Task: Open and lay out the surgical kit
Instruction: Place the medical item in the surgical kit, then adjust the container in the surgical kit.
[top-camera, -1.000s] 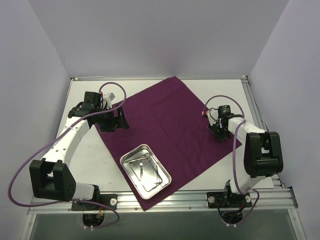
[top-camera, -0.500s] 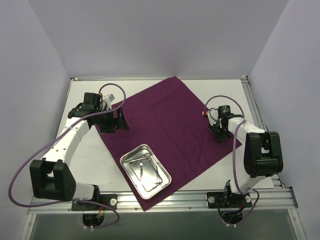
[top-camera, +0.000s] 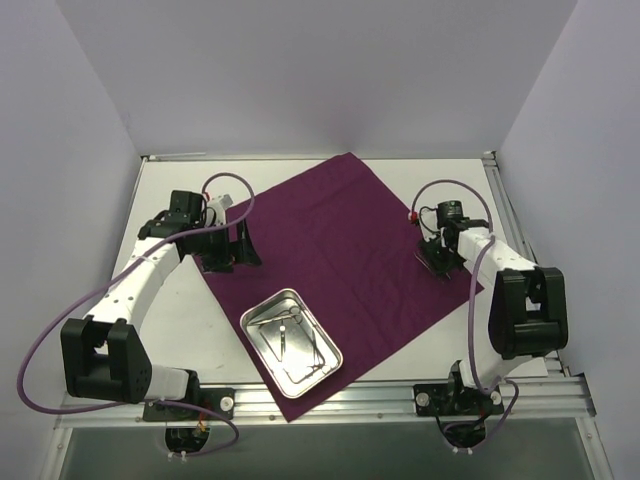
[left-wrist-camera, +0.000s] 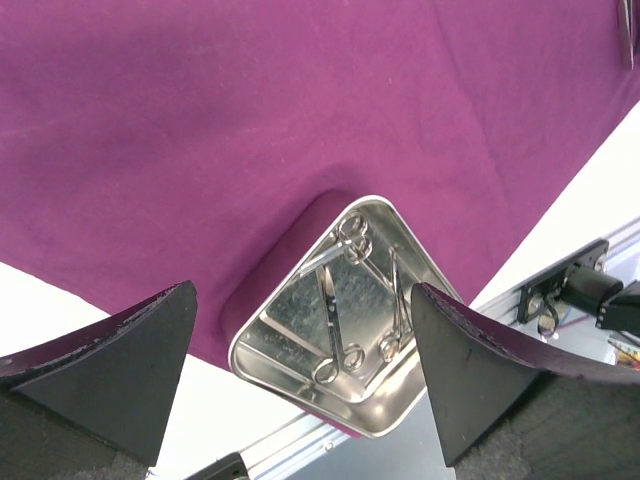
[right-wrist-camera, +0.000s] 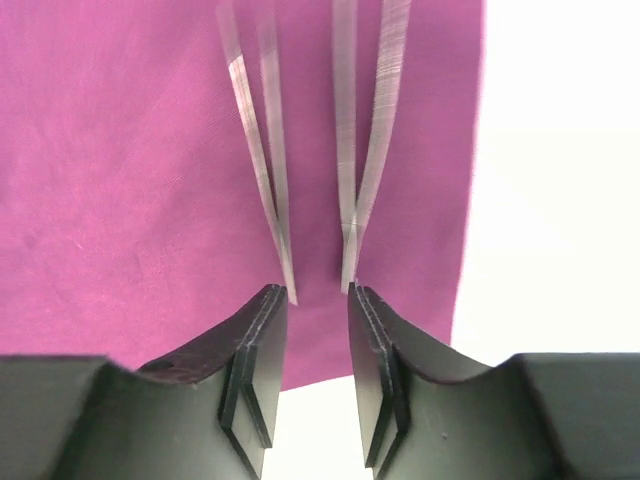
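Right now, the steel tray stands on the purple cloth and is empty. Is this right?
No. The steel tray stands on the purple cloth, but it is not empty: ring-handled instruments lie inside it. The left wrist view shows this.

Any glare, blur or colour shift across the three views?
Top external: sharp, evenly lit, tray shines pale. Left wrist: tray floor mottled with reflections, cloth crisp. Right wrist: steel tweezers streaked by glare, bare table blown out white, cloth brighter magenta.
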